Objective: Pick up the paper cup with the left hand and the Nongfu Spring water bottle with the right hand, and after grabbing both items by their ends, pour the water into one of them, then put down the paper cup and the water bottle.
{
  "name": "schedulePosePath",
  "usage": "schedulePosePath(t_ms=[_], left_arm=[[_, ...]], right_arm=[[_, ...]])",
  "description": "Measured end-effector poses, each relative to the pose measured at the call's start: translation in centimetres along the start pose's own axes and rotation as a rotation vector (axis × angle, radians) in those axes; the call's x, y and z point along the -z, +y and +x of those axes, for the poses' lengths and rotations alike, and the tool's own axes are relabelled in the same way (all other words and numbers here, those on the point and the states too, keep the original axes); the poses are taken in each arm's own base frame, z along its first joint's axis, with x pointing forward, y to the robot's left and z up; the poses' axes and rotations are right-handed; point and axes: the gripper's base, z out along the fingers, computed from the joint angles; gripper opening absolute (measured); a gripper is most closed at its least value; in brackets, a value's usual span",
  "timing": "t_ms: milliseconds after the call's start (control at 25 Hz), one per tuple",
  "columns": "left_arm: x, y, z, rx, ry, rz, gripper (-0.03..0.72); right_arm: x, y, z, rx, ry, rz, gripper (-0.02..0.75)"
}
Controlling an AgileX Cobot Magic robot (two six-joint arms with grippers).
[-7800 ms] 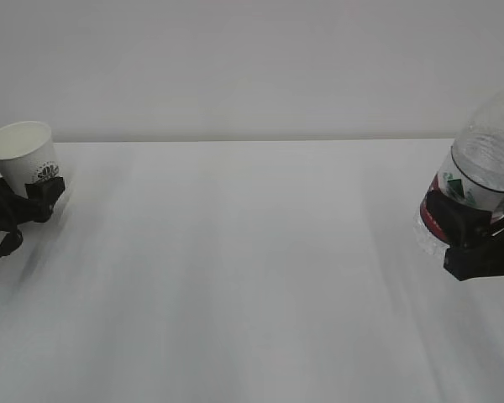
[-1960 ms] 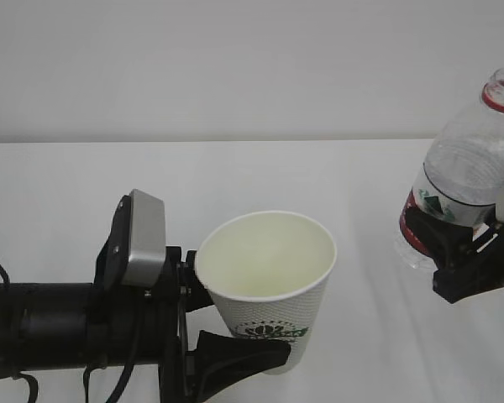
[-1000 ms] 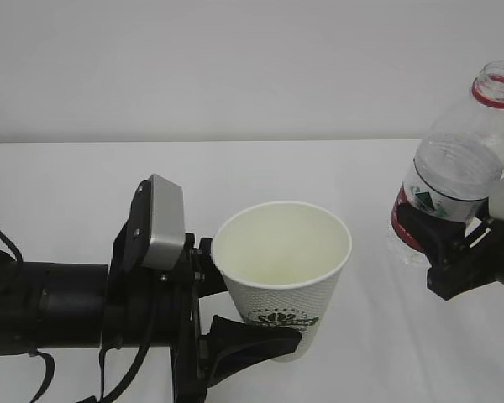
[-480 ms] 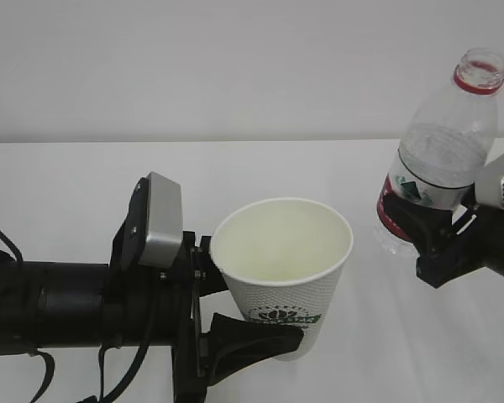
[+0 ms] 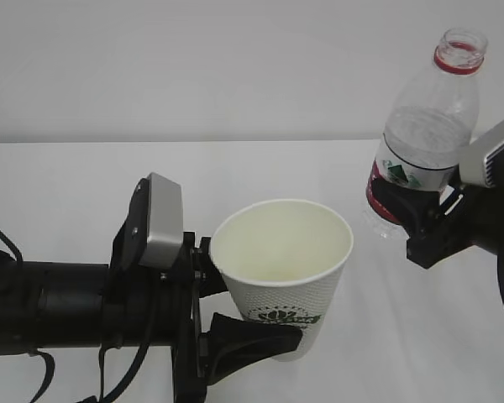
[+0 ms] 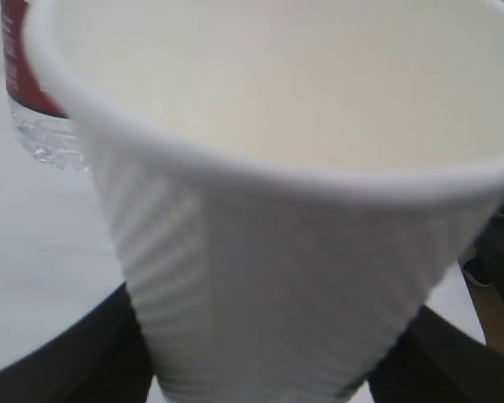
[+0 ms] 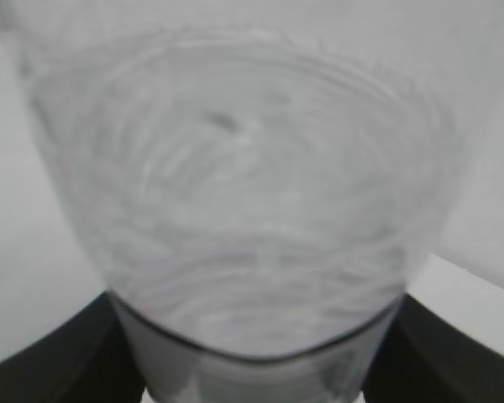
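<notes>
Both lifted, left gripper (image 5: pixel 235 336) clamped on paper cup (image 5: pixel 282 273) lower centre, right gripper (image 5: pixel 412 222) on water bottle (image 5: pixel 424 134) upper right; next probably tipping over the rim.

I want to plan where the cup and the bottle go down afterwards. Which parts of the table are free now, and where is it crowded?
The table is bare along its far edge, behind the paper cup and left of the bottle. The near right corner below the right gripper is also bare. The near left is crowded: the left gripper and its arm cover it.
</notes>
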Motion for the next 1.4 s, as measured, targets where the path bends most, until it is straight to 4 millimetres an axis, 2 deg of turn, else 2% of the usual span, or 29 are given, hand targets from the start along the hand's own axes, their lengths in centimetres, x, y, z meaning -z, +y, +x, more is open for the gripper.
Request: schedulePosePath(t_ms=[520, 1200, 1400], left_arm=[[0.0, 0.2, 0.4, 0.000, 0.048, -0.023, 0.498], [0.0, 0.1, 0.3, 0.000, 0.034, -0.016, 0.494], [0.0, 0.1, 0.3, 0.000, 0.030, -0.014, 0.491]], right_arm=[[-1.2, -0.5, -1.5, 0.087, 0.000, -0.039, 0.495], [-1.2, -0.1, -1.5, 0.140, 0.003, -0.086, 0.495], [-1.7, -0.4, -2.3, 0.162, -0.017, -0.089, 0.495]])
